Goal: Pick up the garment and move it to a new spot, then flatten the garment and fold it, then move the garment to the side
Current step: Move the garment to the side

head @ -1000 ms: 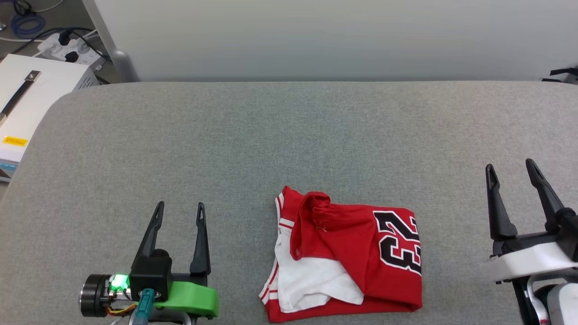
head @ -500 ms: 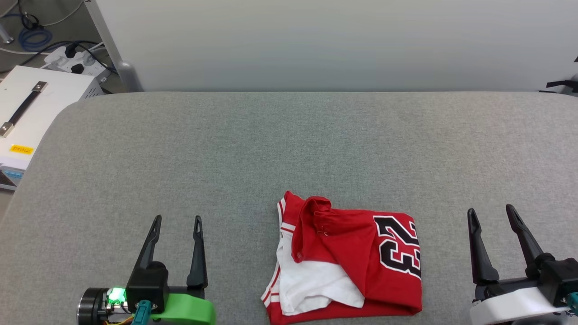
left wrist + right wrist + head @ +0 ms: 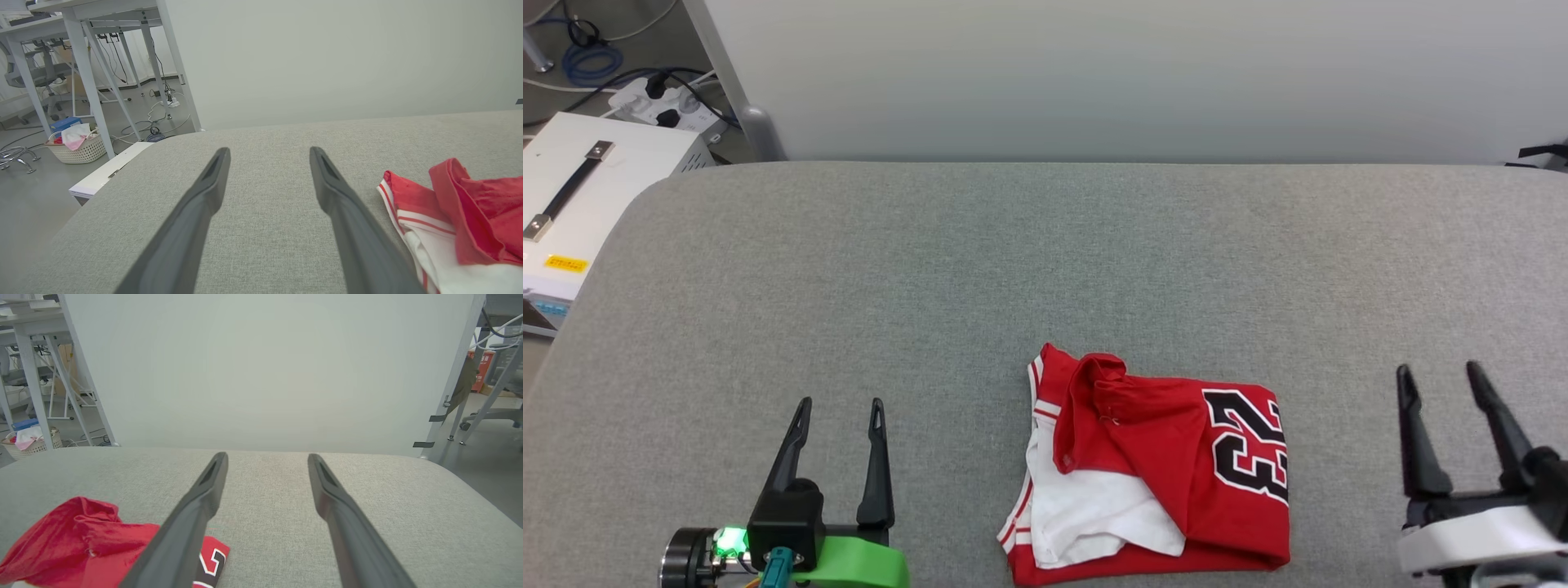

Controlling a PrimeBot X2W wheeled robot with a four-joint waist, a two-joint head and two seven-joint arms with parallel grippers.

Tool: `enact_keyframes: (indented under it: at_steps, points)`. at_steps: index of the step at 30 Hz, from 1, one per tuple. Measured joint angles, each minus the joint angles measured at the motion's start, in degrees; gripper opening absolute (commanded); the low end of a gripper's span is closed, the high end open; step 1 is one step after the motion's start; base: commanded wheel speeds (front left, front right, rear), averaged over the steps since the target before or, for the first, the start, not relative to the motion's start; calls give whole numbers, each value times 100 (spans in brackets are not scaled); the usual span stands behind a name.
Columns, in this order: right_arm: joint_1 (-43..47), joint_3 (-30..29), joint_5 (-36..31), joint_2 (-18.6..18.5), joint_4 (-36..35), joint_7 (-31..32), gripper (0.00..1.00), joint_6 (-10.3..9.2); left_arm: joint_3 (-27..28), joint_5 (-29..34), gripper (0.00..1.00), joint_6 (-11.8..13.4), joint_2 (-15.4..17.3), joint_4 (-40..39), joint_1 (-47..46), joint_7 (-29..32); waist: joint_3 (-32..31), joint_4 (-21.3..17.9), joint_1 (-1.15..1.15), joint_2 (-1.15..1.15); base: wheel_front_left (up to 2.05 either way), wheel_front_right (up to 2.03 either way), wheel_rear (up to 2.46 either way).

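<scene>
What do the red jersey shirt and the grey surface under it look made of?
The red jersey-style shirt looks like thin, soft, matte knit cloth: it creases and bunches at the collar. The grey surface looks covered in matte, coarse woven fabric, by its speckled grain; what lies beneath cannot be told.

The head view looks steeply down on the grey cushioned surface [image 3: 1045, 261], facing the pale panel [image 3: 1094, 73] at its far edge. Both wrist views sit low and close over that surface, looking along it toward the same panel. All three share the garment [image 3: 1152, 441], at the right edge of the left wrist view and the lower left of the right one.
</scene>
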Motion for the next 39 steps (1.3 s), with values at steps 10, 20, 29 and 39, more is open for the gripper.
enact_keyframes:
  at_steps: [10,20,29,39]
  points:
    - [-1483,-189,922,-1334,-82,553,100,0,-32,2,100,-47,-24,18,-65,0,234,105,0,0,0,0,0]
    - [-2078,935,3087,-2438,-35,3607,100,0,-125,4,100,-48,-76,23,-217,0,393,273,0,0,0,0,0]
    - [-1885,1362,4367,-2809,215,5546,100,0,-175,10,100,-48,-113,16,-313,0,534,432,1,0,0,0,0]
    - [-1629,1768,4665,-2689,600,6070,100,0,-274,18,100,-49,-176,10,-532,0,831,636,1,0,0,0,0]
